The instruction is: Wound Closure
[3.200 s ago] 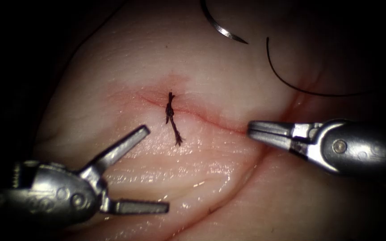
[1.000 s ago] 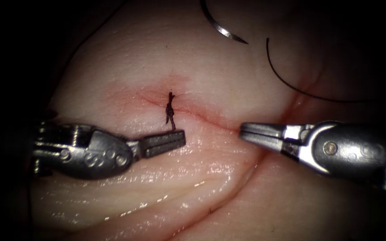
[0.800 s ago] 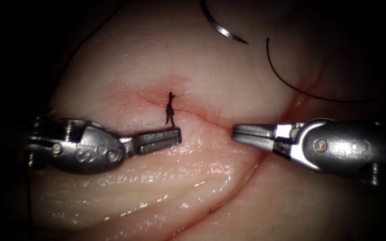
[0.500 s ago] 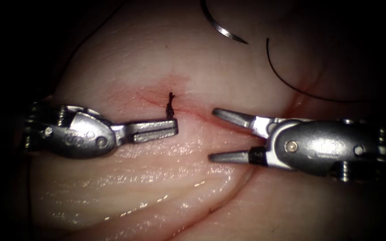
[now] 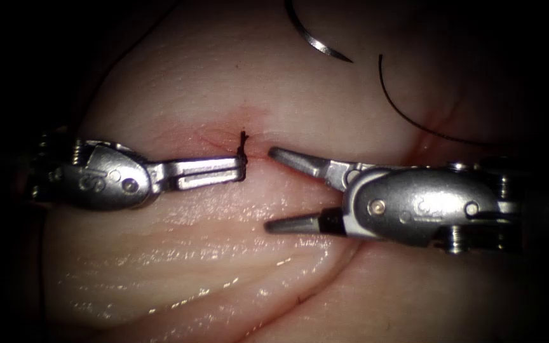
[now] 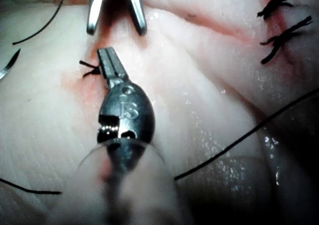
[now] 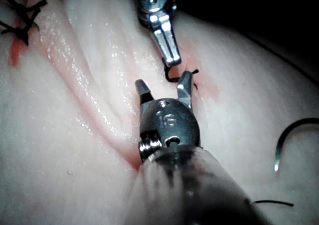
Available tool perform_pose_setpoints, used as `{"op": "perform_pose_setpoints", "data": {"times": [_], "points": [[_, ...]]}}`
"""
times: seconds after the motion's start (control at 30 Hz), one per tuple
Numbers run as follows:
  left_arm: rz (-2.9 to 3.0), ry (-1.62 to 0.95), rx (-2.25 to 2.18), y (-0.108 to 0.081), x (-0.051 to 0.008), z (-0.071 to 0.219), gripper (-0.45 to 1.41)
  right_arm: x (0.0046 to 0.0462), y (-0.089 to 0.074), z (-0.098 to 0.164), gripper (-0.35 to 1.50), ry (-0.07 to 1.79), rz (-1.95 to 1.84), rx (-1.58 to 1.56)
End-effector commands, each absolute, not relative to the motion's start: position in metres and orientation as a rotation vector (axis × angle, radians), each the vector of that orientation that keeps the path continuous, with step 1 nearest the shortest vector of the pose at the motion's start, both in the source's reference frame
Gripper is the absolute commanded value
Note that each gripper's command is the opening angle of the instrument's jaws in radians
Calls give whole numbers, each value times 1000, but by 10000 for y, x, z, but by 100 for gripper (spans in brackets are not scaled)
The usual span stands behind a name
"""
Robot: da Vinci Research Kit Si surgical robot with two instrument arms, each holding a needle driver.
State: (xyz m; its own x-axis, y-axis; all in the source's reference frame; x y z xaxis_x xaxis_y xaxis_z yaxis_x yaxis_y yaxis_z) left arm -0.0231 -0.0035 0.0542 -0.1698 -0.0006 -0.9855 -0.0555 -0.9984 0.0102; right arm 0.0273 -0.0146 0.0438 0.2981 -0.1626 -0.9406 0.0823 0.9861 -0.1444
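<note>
Tissue carries everything; its cut runs across the middle with a red fluid stain at the knot site.

Right tool: jaws apart, holding nothing, tips just right of the knot, one on the cut line and one toward the tissue's near edge. In the right wrist view the same tool has its open jaws either side of the thread tail.

Left tool: jaws together, clamped on the cut tail of the knotted stitch, holding it taut from just left. The left wrist view shows the tool with the tail beside its tip.

Needle: lying free near the tissue's far edge, right of the cut, held by neither tool, not in the tissue. Its thread curves loosely toward the far right edge, unheld.

Two earlier stitches sit on a separate cut, away from this one.

Risks, my read:
- left tool's tension on the tail could loosen the knot or tear the cut's edge
- open right jaws so close to the knot could nip the knot itself or the tissue rather than the tail
- loose needle could snag a tool sweeping toward the far edge
</note>
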Motion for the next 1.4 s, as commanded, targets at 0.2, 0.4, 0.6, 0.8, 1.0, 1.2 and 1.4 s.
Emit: {"op": "perform_pose_setpoints", "data": {"times": [0.2,0.4,0.6,0.8,1.0,1.2,1.4], "points": [[2373,65,-2010,-38,-237,544,-45,304,-141,449,98,1248,-166,-96],[2369,57,-2018,-40,-237,540,-45,320,-141,457,98,1249,-174,-104],[2366,49,-2026,-41,-237,536,-45,334,-143,458,98,1248,-182,-112],[2364,44,-2033,-44,-238,534,-45,343,-140,461,96,1252,-198,-126],[2363,39,-2041,-45,-238,533,-45,351,-136,463,94,1251,-223,-154],[2361,35,-2047,-49,-238,530,-45,356,-134,464,94,1273,-257,-159],[2360,31,-2053,-50,-237,529,-45,358,-139,468,94,1304,-308,-181]]}}
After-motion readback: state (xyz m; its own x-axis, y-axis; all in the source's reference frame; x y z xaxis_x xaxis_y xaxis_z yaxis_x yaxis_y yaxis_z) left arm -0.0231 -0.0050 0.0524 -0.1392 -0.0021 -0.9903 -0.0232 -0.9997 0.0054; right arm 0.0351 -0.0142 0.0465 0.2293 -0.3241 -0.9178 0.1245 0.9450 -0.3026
